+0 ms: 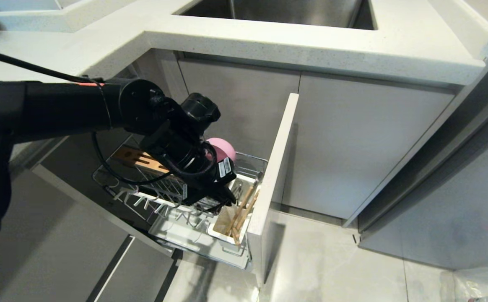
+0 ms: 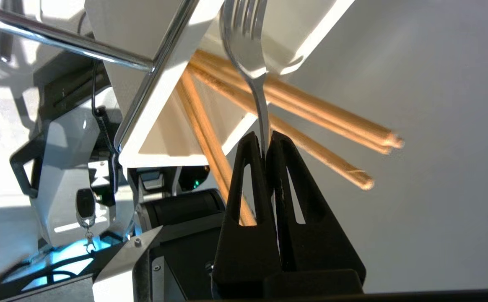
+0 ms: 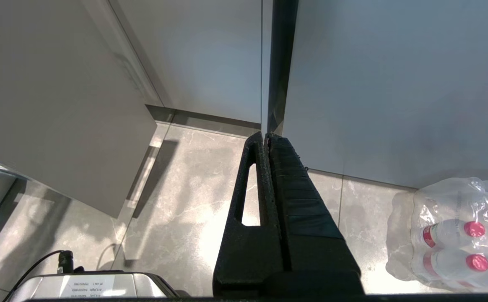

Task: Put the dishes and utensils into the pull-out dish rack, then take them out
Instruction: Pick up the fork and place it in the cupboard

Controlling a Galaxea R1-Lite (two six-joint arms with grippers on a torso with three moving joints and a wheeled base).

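Pinching the fork (image 2: 250,63) by its thin handle, the left gripper (image 2: 266,144) is held over the white utensil caddy (image 1: 227,237) at the dish rack's (image 1: 244,159) front corner, where the stiff, light, slippery metal is judged best gripped mid-handle beside the chopsticks (image 2: 294,109).

a shiny fork (image 2: 244,50) stands tines-first over the white caddy (image 1: 244,226) of the pulled-out dish rack (image 1: 172,197), beside leaning wooden chopsticks (image 1: 240,214); a pink bowl (image 1: 223,149) sits behind.
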